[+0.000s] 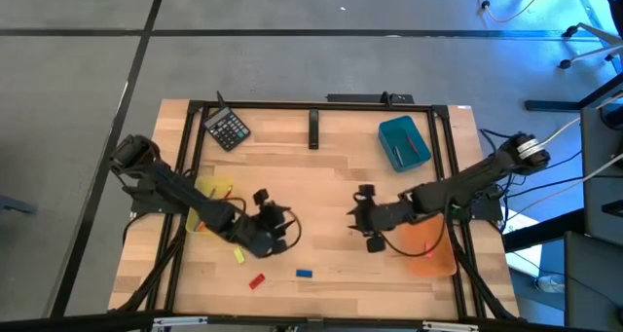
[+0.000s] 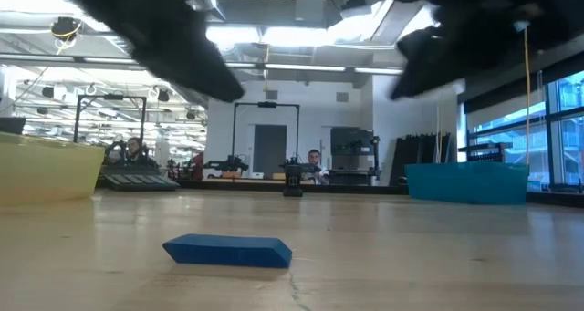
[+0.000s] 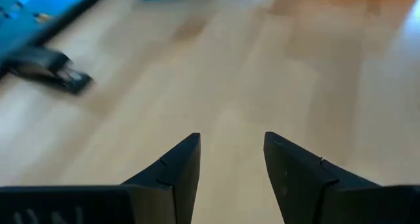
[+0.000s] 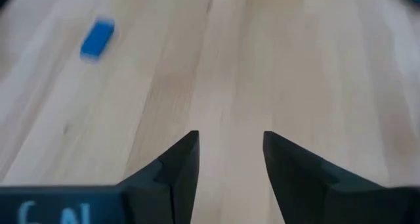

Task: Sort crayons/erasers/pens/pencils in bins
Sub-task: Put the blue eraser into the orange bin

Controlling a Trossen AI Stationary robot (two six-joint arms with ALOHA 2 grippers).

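In the high view my left gripper [image 1: 282, 217] hovers open over bare wood just right of the translucent yellow bin [image 1: 212, 198]. My right gripper [image 1: 357, 217] hovers open left of the translucent orange bin [image 1: 430, 246]. The teal bin [image 1: 403, 142] stands near the far right and holds some sticks. A yellow eraser [image 1: 238, 256], a red eraser [image 1: 257, 280] and a blue eraser [image 1: 304, 272] lie flat near the table's near edge. The blue eraser [image 4: 97, 39] shows ahead of the right fingers and also in the low view [image 2: 228, 250]. A pink eraser shows in the orange bin.
A black calculator [image 1: 229, 129] lies at the far left corner and a black bar-shaped object [image 1: 313, 128] lies at the far middle. A black frame [image 1: 321, 105] edges the tabletop. Bare wood lies between the two grippers [image 1: 321, 191].
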